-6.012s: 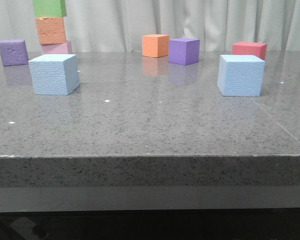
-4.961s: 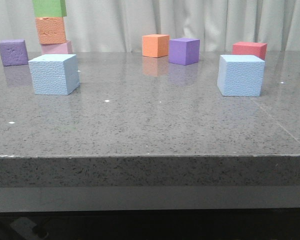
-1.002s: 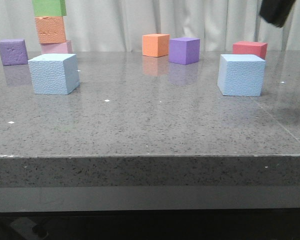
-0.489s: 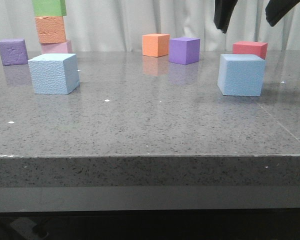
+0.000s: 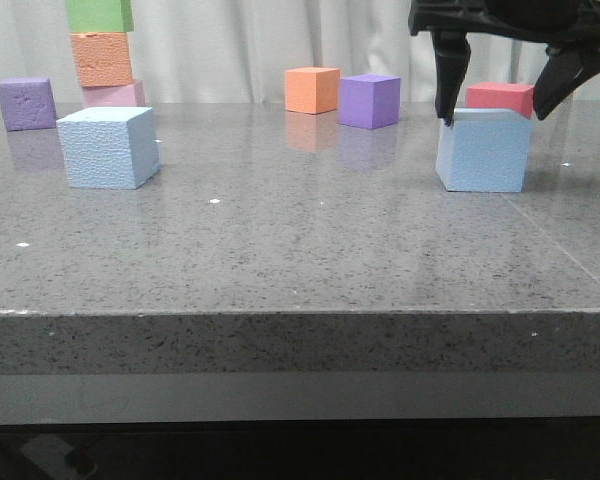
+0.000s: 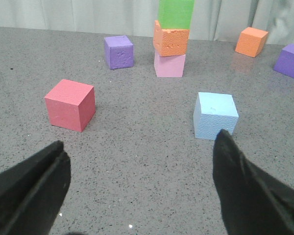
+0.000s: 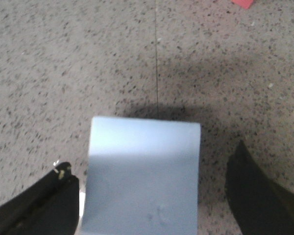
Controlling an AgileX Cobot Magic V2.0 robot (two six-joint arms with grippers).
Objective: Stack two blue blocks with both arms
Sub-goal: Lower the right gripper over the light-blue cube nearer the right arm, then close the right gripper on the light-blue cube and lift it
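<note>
R claw hangs spread wide over R blue block, 1 finger at the block's near-left top edge, the other off its right top corner; nothing gripped. R wrist view: same block sits between the 2 finger tips, left tip just beside its side, right tip well off it. That block rests on the grey desk, right side, red block just behind it.

L blue block sits on the desk at left, well apart from the R one. Behind it a stack: pink at bottom, orange mid, green on top. Purple block left of the stack. Orange block and purple block side by side at desk back, center.

L claw shows in L wrist view only: fingers spread, empty, above the desk w/ L blue block ahead nr one tip, another red block nr the other.
</note>
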